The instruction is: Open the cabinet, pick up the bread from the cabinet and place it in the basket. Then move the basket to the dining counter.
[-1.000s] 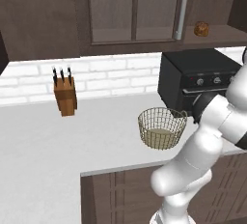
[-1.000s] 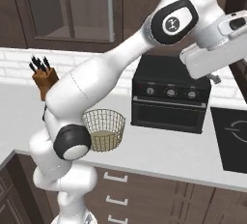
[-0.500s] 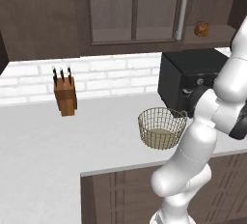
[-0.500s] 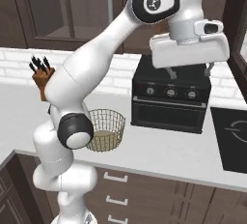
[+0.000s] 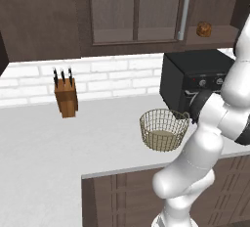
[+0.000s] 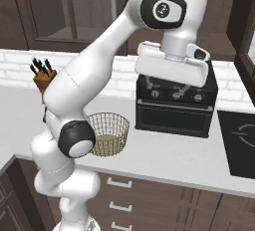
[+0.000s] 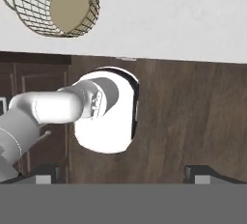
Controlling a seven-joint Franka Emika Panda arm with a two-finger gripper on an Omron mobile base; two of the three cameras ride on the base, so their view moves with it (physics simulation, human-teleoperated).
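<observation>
Empty-handed arm, bread waiting on the shelf

The gripper (image 6: 172,83), mid-frame in the right base view, points downward with jaws spread wide, holding nothing; the bread (image 5: 204,29) sits upper right in the cabinet (image 5: 134,11), and the basket (image 5: 163,129) stands empty mid-counter, ready to receive it.

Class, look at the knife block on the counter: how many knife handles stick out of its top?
3 show in the left base view, side by side in the top of the knife block, which stands by the brick backsplash; more may be hidden behind them.
</observation>
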